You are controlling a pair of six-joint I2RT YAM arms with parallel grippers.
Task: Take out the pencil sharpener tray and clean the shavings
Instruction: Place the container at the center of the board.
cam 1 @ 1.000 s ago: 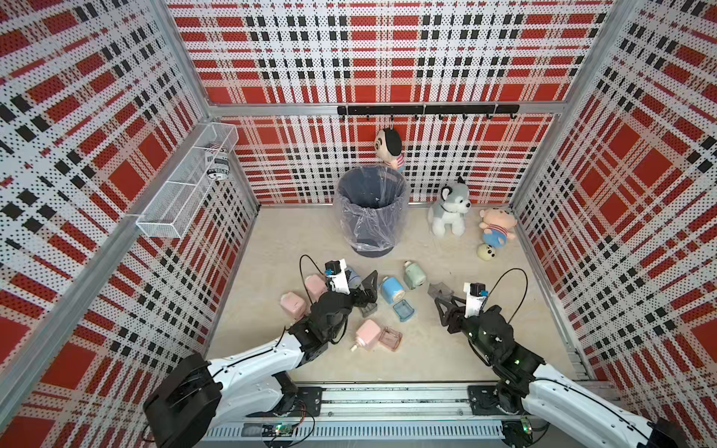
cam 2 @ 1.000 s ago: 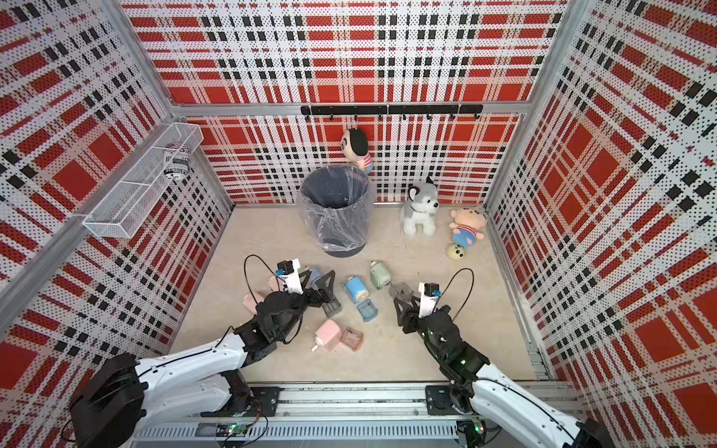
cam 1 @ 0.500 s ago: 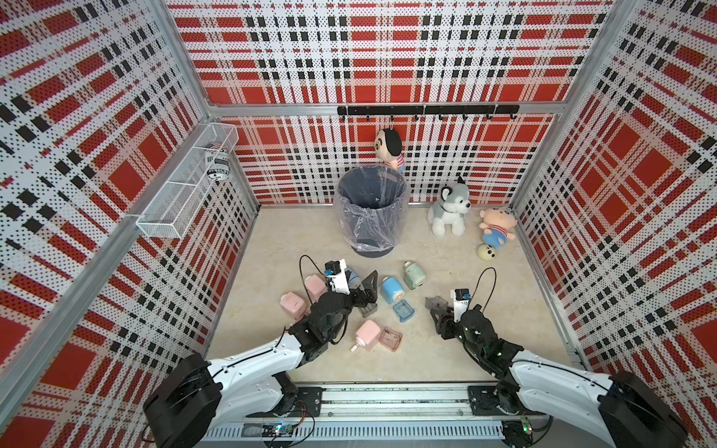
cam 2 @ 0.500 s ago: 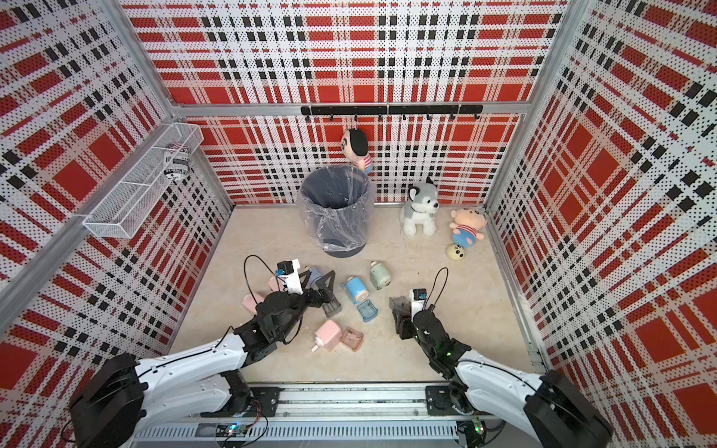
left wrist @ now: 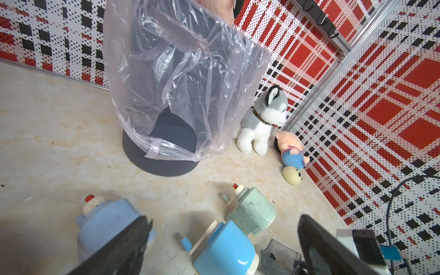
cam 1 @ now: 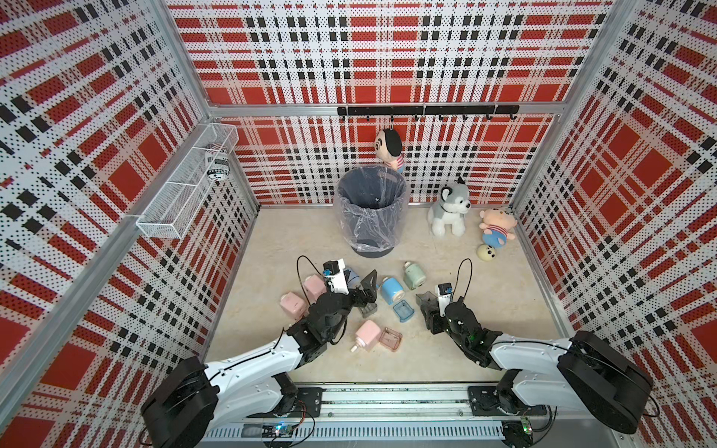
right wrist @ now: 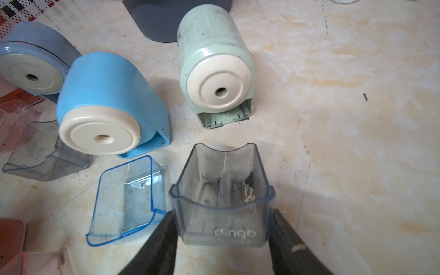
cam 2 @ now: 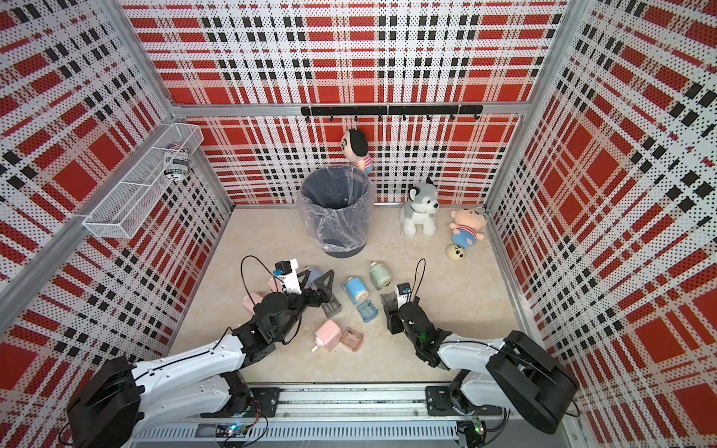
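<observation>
While the left claw hung wide open beside the blue sharpener, the right claw was clamped on the smoky clear tray, just in front of the green sharpener, right of the surface's middle; a few shavings lay inside.

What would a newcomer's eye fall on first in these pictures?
The loud red plaid walls on three sides hit first. Next comes the bag-lined bin at the back centre, with pastel pencil sharpeners scattered just in front of it. In the right wrist view, the right claw grips a clear tray holding a few shavings.
</observation>
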